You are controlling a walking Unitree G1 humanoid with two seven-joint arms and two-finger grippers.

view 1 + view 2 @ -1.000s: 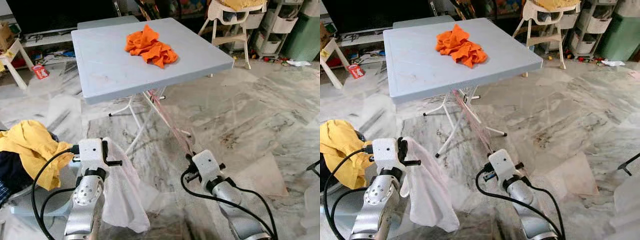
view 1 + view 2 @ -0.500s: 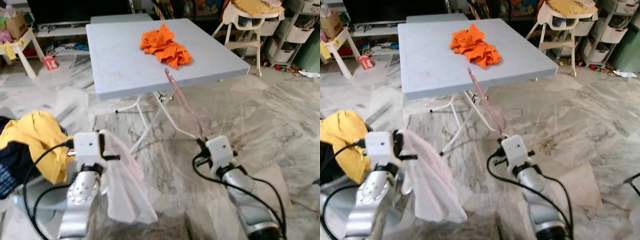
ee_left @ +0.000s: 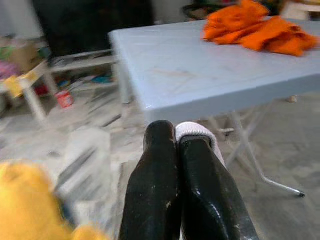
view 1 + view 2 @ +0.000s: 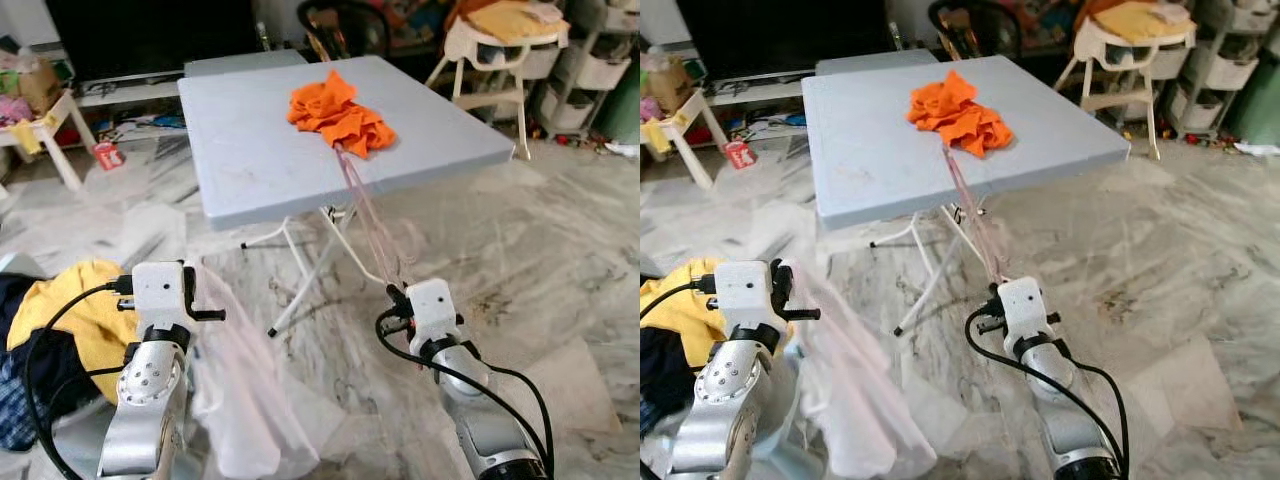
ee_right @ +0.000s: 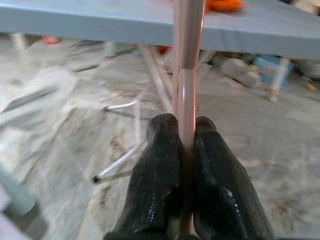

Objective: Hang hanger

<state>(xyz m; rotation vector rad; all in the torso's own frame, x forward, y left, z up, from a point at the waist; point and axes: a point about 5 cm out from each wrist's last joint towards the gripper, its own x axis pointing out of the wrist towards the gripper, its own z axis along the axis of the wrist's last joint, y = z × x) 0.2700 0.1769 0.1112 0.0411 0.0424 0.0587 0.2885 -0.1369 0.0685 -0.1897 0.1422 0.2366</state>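
A pink hanger rises from the right gripper, whose two black fingers are clamped on its lower end, and slants up toward the near edge of the light blue counter. An orange cloth lies bunched on that counter. The left gripper, fingers pinched together on a white cloth, holds it draped above the marble floor.
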